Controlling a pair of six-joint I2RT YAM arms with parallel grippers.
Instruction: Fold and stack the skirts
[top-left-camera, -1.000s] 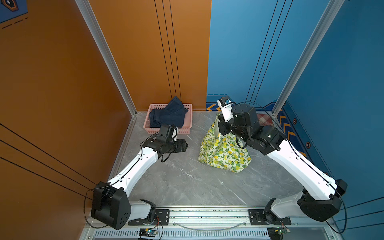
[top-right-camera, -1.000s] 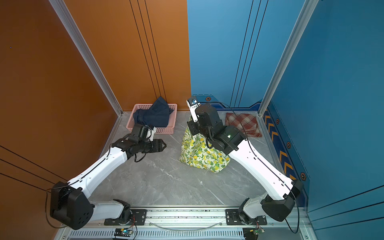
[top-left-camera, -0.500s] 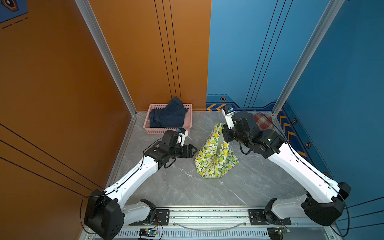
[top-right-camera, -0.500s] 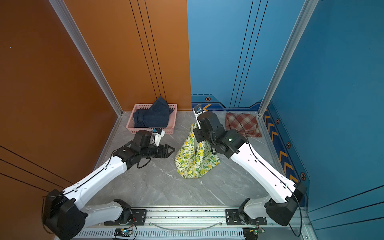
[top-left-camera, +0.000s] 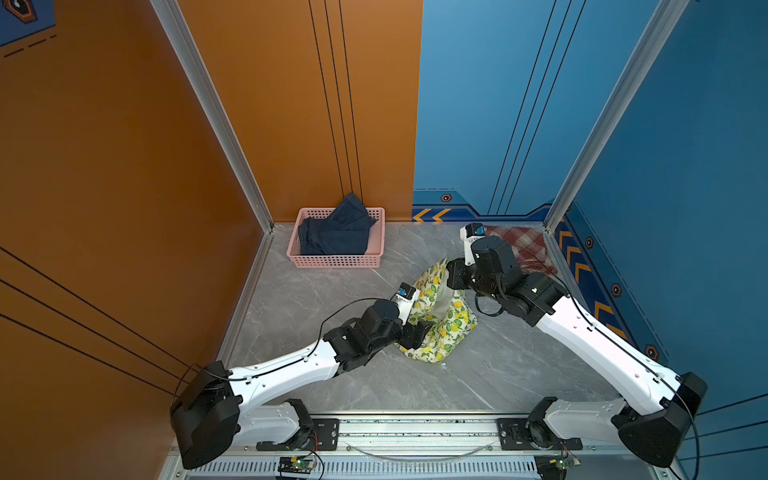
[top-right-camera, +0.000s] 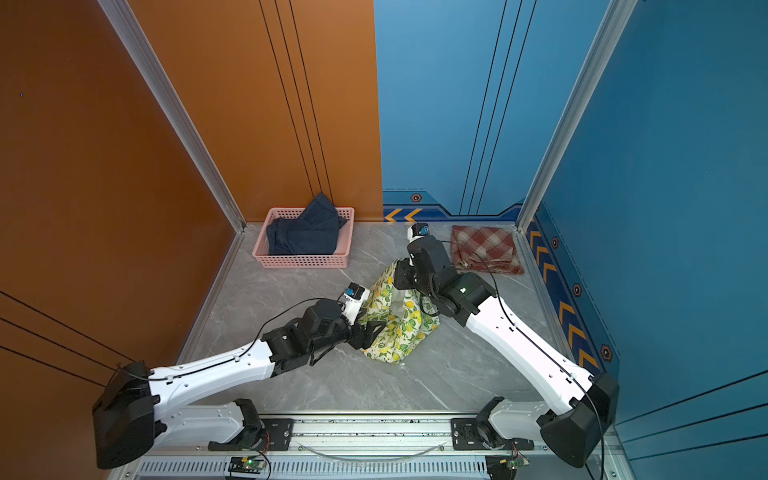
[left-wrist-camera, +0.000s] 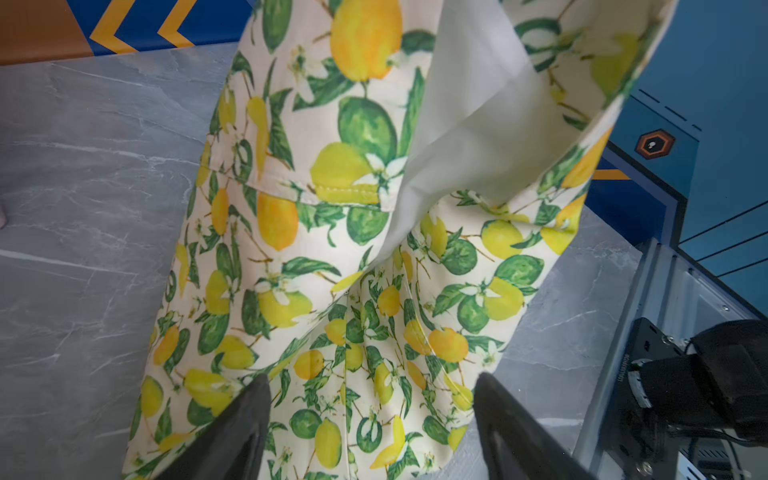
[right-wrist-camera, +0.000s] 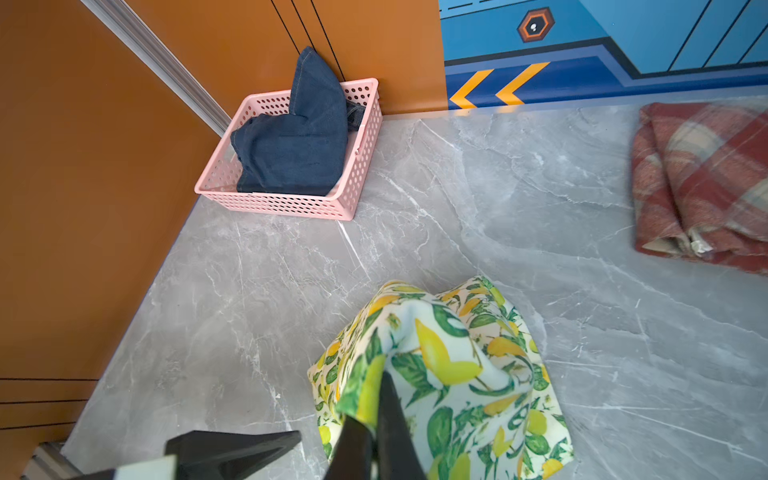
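In a top view the right arm (top-left-camera: 582, 332) partly hides the rust-red and cream plaid woolly skirt (top-left-camera: 530, 245).

both top views: high, looking steeply down, far | wrist views: close, low | all share lemon-print skirt (top-left-camera: 449, 328)

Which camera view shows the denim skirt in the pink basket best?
The right wrist view: the denim skirt is close and unobstructed, crumpled in the pink basket with one corner poking above the rim. Both top views show it too, smaller and farther off. The left wrist view does not show it.
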